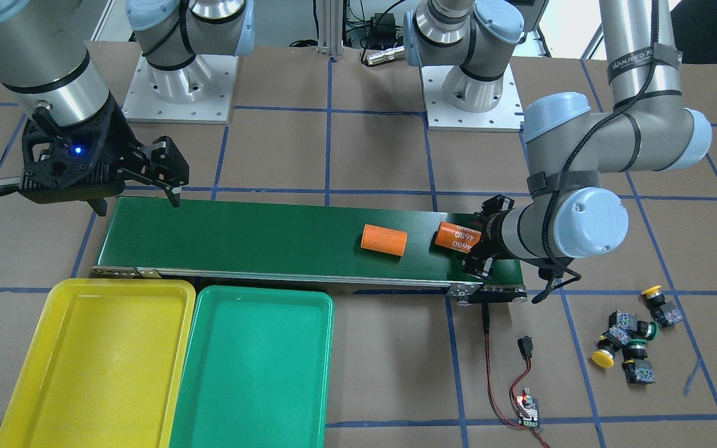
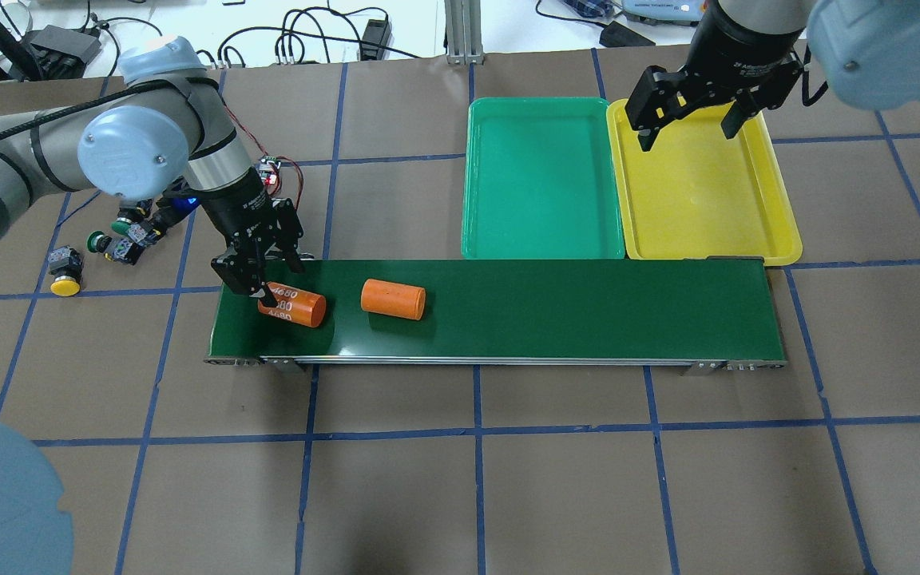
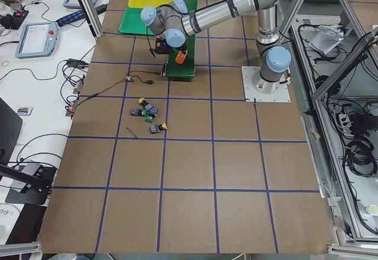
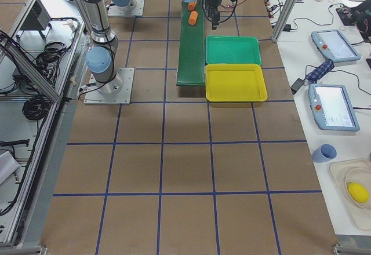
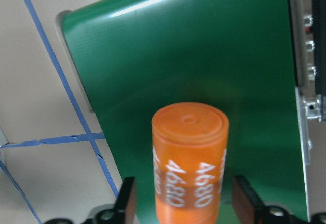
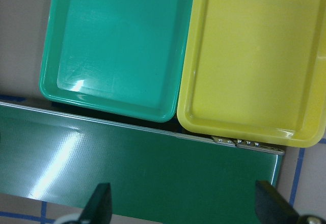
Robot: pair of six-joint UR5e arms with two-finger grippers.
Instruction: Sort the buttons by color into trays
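Buttons (image 1: 629,339) loose on table (image 2: 556,463) — left end effector (image 2: 280,284) wide astride 4680 cylinder (image 2: 298,308), right end effector (image 2: 688,136) wide

I'm looking over a wide table (image 2: 556,479) topped in brown board, squared off with blue tape (image 2: 477,432). A white bench (image 4: 362,69) alongside carries two handheld screens (image 4: 331,107) and a blue cup (image 4: 324,152). An aluminium post (image 4: 288,6) rises there, black cables (image 3: 354,148) coil opposite, and the light is bright and even

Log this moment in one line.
left gripper: open, straddling marked cylinder on belt | right gripper: open, empty | buttons: on table | green tray, yellow tray: empty
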